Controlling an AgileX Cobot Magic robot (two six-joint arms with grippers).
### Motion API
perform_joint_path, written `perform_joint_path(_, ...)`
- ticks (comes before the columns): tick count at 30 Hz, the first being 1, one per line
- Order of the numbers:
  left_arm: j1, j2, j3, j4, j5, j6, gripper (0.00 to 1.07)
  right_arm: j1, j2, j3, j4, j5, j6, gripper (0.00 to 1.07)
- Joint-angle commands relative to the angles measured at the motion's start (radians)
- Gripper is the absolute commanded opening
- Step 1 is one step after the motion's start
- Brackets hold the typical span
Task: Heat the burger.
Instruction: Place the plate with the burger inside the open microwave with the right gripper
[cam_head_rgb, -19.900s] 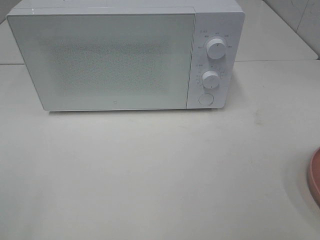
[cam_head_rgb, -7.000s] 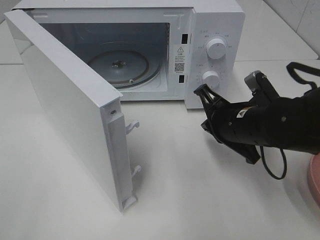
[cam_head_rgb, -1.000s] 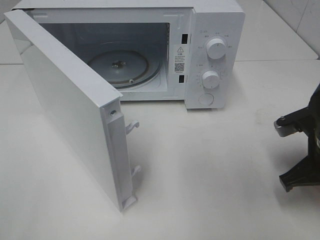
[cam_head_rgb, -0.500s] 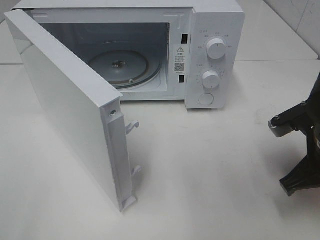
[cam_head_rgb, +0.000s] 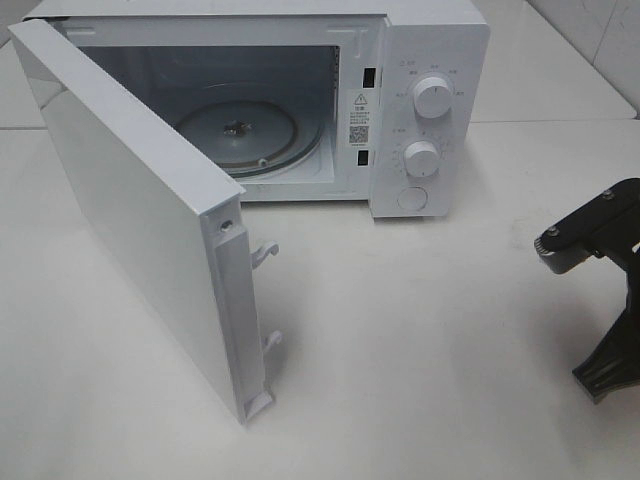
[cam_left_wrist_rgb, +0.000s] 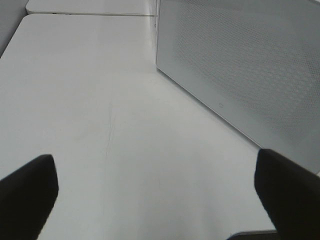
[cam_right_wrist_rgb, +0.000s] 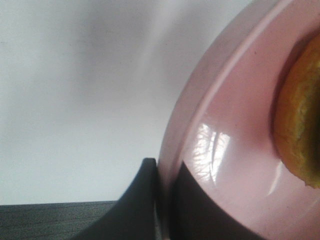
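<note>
The microwave (cam_head_rgb: 430, 60) door (cam_head_rgb: 140, 230) now stands swung wide toward the lower left of the high view, where about 20 seconds ago it was shut, and the turntable (cam_head_rgb: 240, 130) inside is bare. The right arm (cam_head_rgb: 600, 250), which 7 seconds ago was up by the control panel, has pulled back to the right edge of that view and has shifted only slightly there over the last second. Its wrist camera shows why: the right gripper (cam_right_wrist_rgb: 167, 205) is pinched on the rim of the pink plate (cam_right_wrist_rgb: 225, 125), with 1 finger outside the rim and 1 on the inner slope. The burger (cam_right_wrist_rgb: 300, 120) sits on that plate, with only the edge of its golden bun in sight. Neither plate nor burger shows in the high view, and whether the plate has left the table (cam_head_rgb: 420, 340) I cannot tell. The left gripper (cam_left_wrist_rgb: 157, 200) is spread wide and empty, hanging over the table beside the door's outer face. So the opening step looks done and the work has passed to fetching. The likely next move is to carry the plate, with the burger riding on it, into the cavity. That carry would need to stay level, since the tall burger lies loose on the plate.
</note>
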Motion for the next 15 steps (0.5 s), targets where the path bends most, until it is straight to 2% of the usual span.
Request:
perform_joint_path(1,-0.002,-0.016,-0.001,-0.002,-0.014,-0.006,1.0,0.057,-0.036,0.003,-0.051,0.067,-0.012,0.0)
perform_joint_path(8,-0.002,-0.016,-0.001,-0.002,-0.014,-0.006,1.0,0.138,-0.071,0.007,-0.051,0.104,-0.039,0.0)
perform_joint_path(10,-0.002,-0.016,-0.001,-0.002,-0.014,-0.006,1.0,0.192,-0.089,0.007,-0.051,0.121,-0.055,0.0)
perform_joint_path(15,-0.002,-0.016,-0.001,-0.002,-0.014,-0.006,1.0,0.237,-0.104,0.008,-0.051,0.126,-0.066,0.0)
